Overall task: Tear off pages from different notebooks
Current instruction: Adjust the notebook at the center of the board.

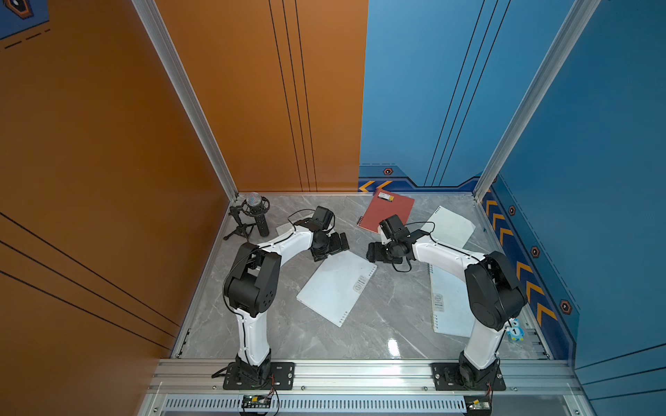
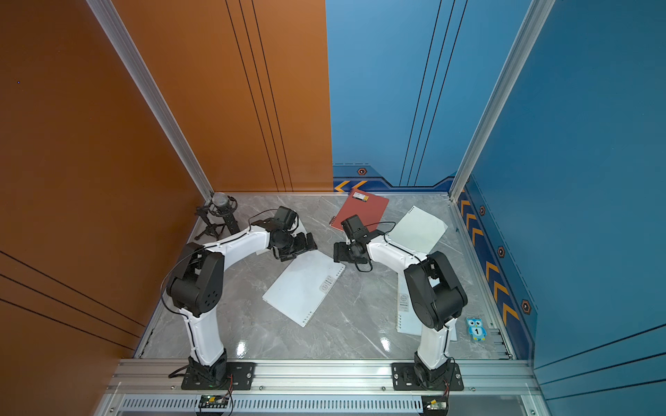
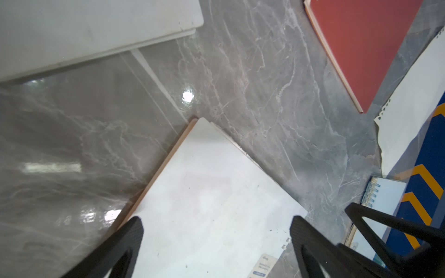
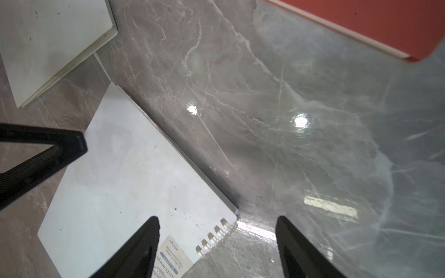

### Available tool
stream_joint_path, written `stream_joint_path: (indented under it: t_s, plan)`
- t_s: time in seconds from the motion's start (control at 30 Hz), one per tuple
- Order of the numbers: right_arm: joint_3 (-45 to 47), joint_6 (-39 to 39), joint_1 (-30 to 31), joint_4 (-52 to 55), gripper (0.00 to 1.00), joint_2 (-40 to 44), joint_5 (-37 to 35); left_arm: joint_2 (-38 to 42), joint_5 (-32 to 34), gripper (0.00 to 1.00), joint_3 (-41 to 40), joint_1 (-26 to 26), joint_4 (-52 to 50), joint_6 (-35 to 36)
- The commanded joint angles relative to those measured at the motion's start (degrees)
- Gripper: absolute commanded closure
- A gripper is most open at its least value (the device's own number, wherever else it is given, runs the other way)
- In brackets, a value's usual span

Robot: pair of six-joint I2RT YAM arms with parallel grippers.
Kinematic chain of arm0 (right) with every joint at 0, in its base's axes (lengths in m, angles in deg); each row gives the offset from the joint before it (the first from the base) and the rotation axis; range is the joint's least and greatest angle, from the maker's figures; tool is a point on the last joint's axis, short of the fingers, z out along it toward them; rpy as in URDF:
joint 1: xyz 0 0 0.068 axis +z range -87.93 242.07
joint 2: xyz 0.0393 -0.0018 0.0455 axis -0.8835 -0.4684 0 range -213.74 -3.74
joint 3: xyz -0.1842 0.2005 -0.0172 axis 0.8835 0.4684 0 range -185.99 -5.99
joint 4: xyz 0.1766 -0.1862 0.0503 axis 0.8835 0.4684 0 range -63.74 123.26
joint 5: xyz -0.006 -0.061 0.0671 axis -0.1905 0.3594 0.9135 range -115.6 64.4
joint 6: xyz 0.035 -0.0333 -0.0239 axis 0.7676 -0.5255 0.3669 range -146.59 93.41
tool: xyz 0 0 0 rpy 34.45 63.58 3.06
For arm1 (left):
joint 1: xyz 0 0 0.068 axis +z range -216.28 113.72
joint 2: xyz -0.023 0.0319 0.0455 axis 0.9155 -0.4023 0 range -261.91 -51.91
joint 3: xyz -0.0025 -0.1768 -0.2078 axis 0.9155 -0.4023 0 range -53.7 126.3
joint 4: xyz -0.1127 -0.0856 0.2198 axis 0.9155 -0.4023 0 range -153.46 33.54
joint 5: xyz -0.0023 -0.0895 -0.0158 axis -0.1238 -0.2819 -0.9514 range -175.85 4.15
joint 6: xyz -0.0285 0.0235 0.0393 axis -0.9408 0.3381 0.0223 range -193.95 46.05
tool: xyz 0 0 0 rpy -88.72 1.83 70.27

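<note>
Left pincer [image 3: 216, 219] gapes at its widest with nothing between its fingers [image 3: 130, 240], hanging over the plain far corner of the central notebook [image 1: 337, 288]; right pincer [image 4: 218, 219] is parted too and empty, poised above that notebook's spiral corner, one finger over the label [image 4: 171, 252] and one over bare table [image 4: 313, 144]. They face each other nearly tip to tip just off centre toward 12 o'clock. Left arm [image 1: 252, 281] and right arm [image 1: 493, 288] each rise from the near rail [image 1: 360, 374], elbow hunched high, forearm reaching inward, wrist tipped down. The central notebook lies closed and skewed mid-table. A red notebook [image 1: 391, 212] sits at 12 to 1 o'clock, a loose page [image 1: 450, 225] at 2 o'clock, a second white notebook [image 1: 447, 306] at 4 o'clock partly under the right arm, and a smaller white notebook [image 3: 96, 24] at 10 o'clock beneath the left forearm. Farther out, a microphone [image 1: 254, 212] stands in the 11 o'clock corner and an owl tag [image 1: 515, 329] lies at 4 o'clock by the table's edge
</note>
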Motion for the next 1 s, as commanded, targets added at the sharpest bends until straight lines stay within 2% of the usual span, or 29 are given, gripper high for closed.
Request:
stream_joint_path:
  t_s: [0.0, 0.13, 0.23, 0.3, 0.4, 0.5, 0.57, 0.7, 0.9, 0.97]
  plan:
    - [-4.06, -3.04, 1.52, 0.85, 0.21, -4.69, 3.48, 9.99, 2.48, 0.02, -7.23, 3.13, -1.93, -1.11]
    - [-6.40, -3.75, 2.32, 1.87, 0.21, -7.69, 3.26, 25.28, 8.68, 0.02, -21.74, 5.08, -1.98, -4.85]
    - [-6.75, -4.08, 2.72, 2.43, 0.22, -9.09, 3.04, 34.98, 11.46, 0.02, -30.14, 2.78, -1.99, -9.29]
    - [-6.33, -4.28, 3.18, 2.60, 0.22, -9.28, 2.97, 38.31, 12.45, 0.02, -33.86, -0.90, -1.88, -12.57]
    - [-5.45, -4.61, 4.03, 2.92, 0.22, -9.04, 3.00, 39.66, 11.02, 0.02, -37.38, -5.50, -1.81, -17.70]
    - [-4.02, -4.64, 4.94, 3.48, 0.22, -7.95, 3.41, 41.46, 12.59, 0.02, -40.31, -10.00, -1.80, -21.69]
    - [-2.29, -4.63, 5.65, 3.49, 0.22, -6.56, 3.16, 40.36, 13.55, 0.02, -41.34, -10.99, -1.84, -22.31]
    - [0.36, -4.33, 7.10, 3.39, 0.22, -4.13, 2.93, 32.75, 11.89, 0.02, -39.39, -11.09, -1.76, -19.76]
    - [5.49, -1.86, 9.29, 1.89, 0.22, -0.06, 2.35, 23.34, 13.21, 0.02, -33.47, -10.34, -1.71, -15.05]
    - [8.25, -0.35, 12.38, 0.90, 0.23, 2.17, 3.02, 19.44, 12.94, 0.02, -29.52, -9.59, -1.59, -12.60]
